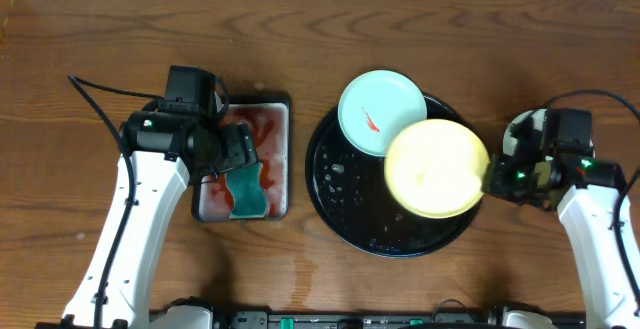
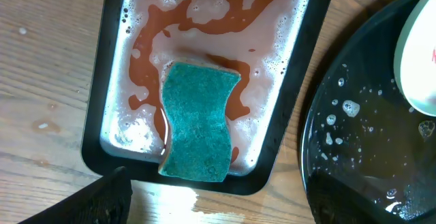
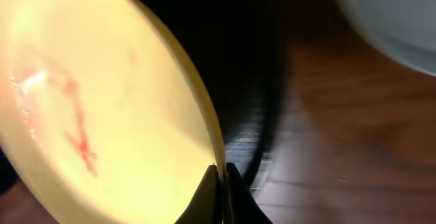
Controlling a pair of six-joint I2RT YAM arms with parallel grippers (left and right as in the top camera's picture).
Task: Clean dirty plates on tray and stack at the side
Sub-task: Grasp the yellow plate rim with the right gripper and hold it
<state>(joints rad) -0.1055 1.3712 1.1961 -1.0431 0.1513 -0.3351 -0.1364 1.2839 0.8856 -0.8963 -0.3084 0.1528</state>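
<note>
My right gripper [image 1: 490,179] is shut on the rim of the yellow plate [image 1: 436,167] and holds it above the right half of the large round black tray [image 1: 330,184]. The right wrist view shows thin red smears on the yellow plate [image 3: 102,115] and my fingers [image 3: 219,176] pinching its edge. A pale mint plate [image 1: 380,111] with a red smear rests on the tray's far rim, partly under the yellow one. My left gripper [image 1: 228,149] is open and empty above the rectangular tray [image 2: 95,132], over a green sponge [image 2: 199,122]. A third plate is partly in view at the right, behind my right gripper.
The small rectangular black tray [image 1: 286,109] holds reddish soapy water and the green sponge [image 1: 248,194], left of the round tray. The round tray's wet floor [image 2: 354,149] shows droplets. A black cable [image 1: 95,104] runs over the table at the left.
</note>
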